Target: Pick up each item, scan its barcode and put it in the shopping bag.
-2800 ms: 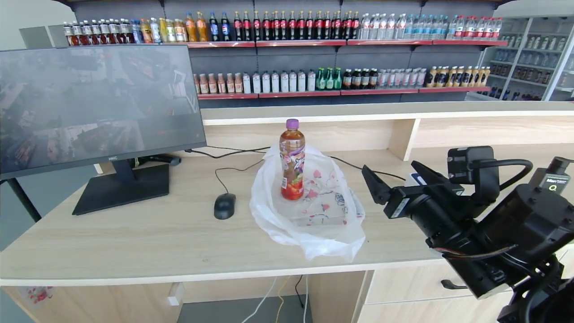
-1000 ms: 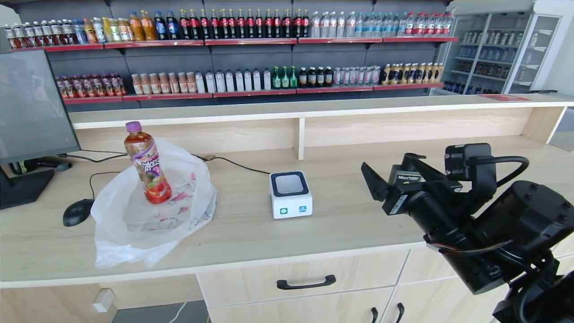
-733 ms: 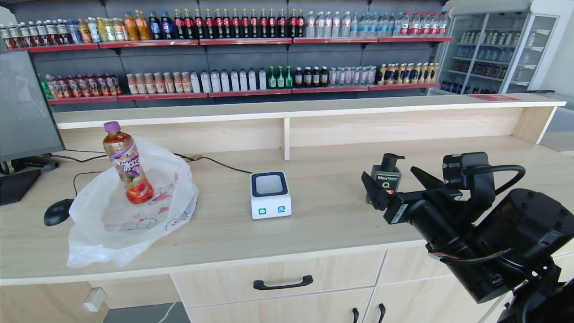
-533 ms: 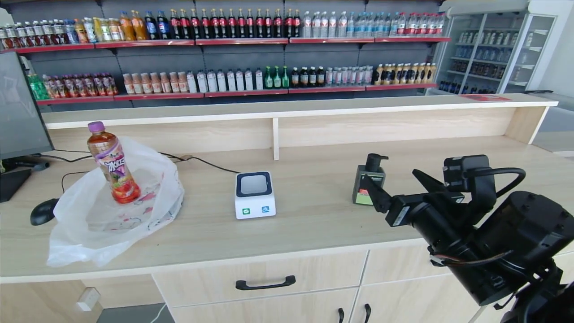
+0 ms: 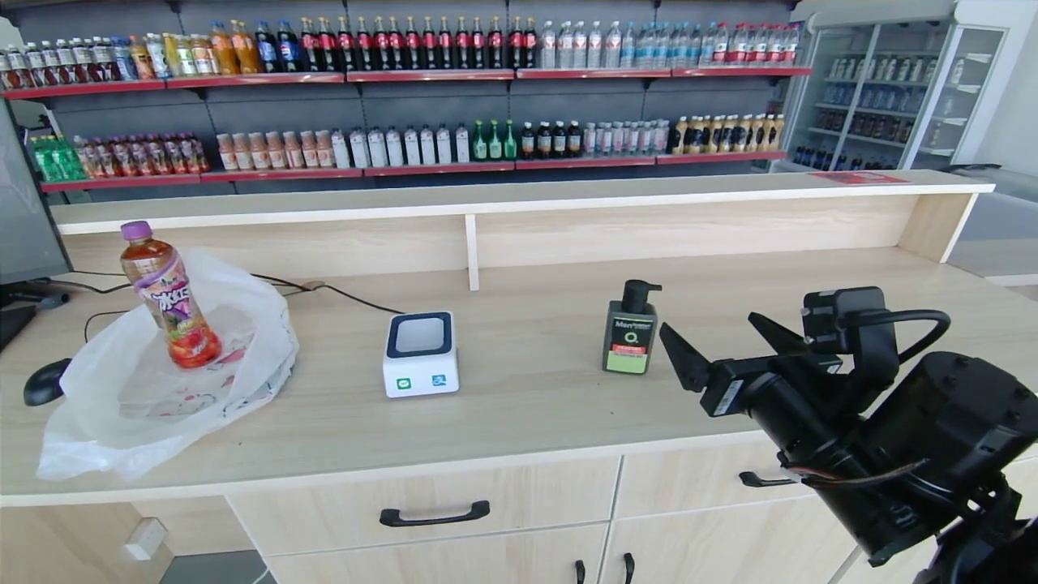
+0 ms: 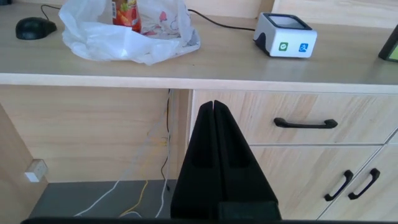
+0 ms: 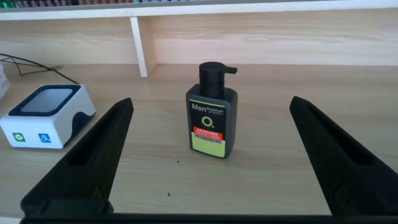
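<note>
The left claw (image 6: 214,106) points level in front of the counter (image 5: 527,405), fingers pressed together, empty. Far off to the right claw's left, the white shopping bag (image 5: 162,389) lies crumpled, with a drink bottle (image 5: 169,300) standing cap up among its folds. Nearer that claw sits the white scanner (image 5: 420,354), window facing up. The pump bottle (image 5: 630,332) stands ahead of the right claw (image 5: 705,322), lined up with the gap between its fingers and touching neither. Its long axis is upright, label towards the claw, spout pointing to the robot's right. The right claw is spread wide and holds nothing
</note>
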Tool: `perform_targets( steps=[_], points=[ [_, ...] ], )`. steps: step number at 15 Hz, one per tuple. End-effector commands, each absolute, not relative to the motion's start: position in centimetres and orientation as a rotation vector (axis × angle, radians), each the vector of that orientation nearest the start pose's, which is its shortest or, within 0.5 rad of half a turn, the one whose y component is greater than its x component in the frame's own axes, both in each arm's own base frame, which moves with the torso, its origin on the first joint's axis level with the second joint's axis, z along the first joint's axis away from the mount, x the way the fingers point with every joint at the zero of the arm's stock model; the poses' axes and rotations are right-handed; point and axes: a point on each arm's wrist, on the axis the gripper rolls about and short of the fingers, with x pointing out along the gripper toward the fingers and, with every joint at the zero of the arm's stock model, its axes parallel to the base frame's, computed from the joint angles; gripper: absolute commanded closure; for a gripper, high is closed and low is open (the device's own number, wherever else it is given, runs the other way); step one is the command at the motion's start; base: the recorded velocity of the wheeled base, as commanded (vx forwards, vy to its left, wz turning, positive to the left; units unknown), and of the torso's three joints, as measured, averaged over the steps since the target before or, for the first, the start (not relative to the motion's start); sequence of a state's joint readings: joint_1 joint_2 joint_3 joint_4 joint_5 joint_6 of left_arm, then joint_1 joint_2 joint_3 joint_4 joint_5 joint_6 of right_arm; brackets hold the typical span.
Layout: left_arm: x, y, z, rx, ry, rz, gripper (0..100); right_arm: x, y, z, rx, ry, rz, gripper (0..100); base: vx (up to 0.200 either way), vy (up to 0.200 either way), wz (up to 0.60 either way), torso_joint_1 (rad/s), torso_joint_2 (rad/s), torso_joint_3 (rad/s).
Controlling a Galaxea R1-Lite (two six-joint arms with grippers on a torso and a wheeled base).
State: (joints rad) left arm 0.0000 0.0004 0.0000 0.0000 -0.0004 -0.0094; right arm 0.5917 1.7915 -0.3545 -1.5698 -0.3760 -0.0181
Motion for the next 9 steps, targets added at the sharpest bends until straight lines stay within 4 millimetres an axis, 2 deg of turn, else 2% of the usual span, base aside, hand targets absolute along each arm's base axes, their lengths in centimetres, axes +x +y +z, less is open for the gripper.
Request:
perform_targets(
  steps=[1,4,9],
  points=[
    [-2.28,0.0,7.55,-0.011,0.0,0.0,100,22.27,14.08,14.1,0.04,-0.112,0.218,0,0.2,0.0,0.0,0.002,0.01,0.002],
    [-2.28,0.0,7.55,-0.012,0.0,0.0,100,22.36,14.09,13.94,0.035,-0.107,0.217,0,0.2,0.0,0.0,-0.012,-0.01,0.009],
    [-2.28,0.0,7.55,-0.012,0.0,0.0,100,22.23,13.86,13.64,0.028,-0.093,0.212,0,0.0,0.0,0.0,0.0,0.0,0.0]
  ],
)
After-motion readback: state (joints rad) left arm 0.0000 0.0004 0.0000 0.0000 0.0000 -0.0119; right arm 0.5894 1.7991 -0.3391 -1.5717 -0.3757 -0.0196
